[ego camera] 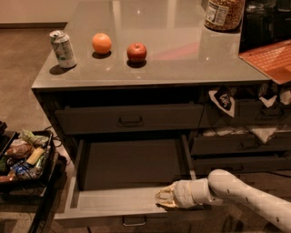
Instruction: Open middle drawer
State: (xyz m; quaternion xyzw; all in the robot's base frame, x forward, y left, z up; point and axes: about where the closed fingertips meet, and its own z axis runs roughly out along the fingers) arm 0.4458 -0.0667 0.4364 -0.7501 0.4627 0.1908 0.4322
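Dark grey cabinet seen from above and in front, with its table [182, 68] top carrying several items. The middle drawer [113, 202] of the wide left stack is pulled far out toward the viewer. Its pale grey floor is exposed, and its low front wall lies at the bottom edge of the view. The small pull handle [134, 221] sits at the centre of that front.

The gripper [164, 198] lies at the right part of the drawer's front wall, over its upper inner edge, pointing left. The gripper is closed, and whether it has hold of anything cannot be told. The pale arm [248, 195] enters from the lower right corner and runs up and left to the gripper.

Directly above the open drawer is the top drawer [91, 120], with a like handle at its centre. To the right is a second stack of narrower drawers [241, 145], partly pulled out, with pale wrappers and a black-and-white packet [223, 100] hanging from them.

Along the near left edge of the table stand, from left to right, a green and white can [62, 48], an orange [102, 43] and a red apple [137, 52], each apart from the next. A labelled jar [223, 13] stands at the far right. An orange-red flat object [270, 59] is cut off by the right edge of the view.

On the floor to the left of the cabinet sits a black tray [47, 157] filled with mixed packets.
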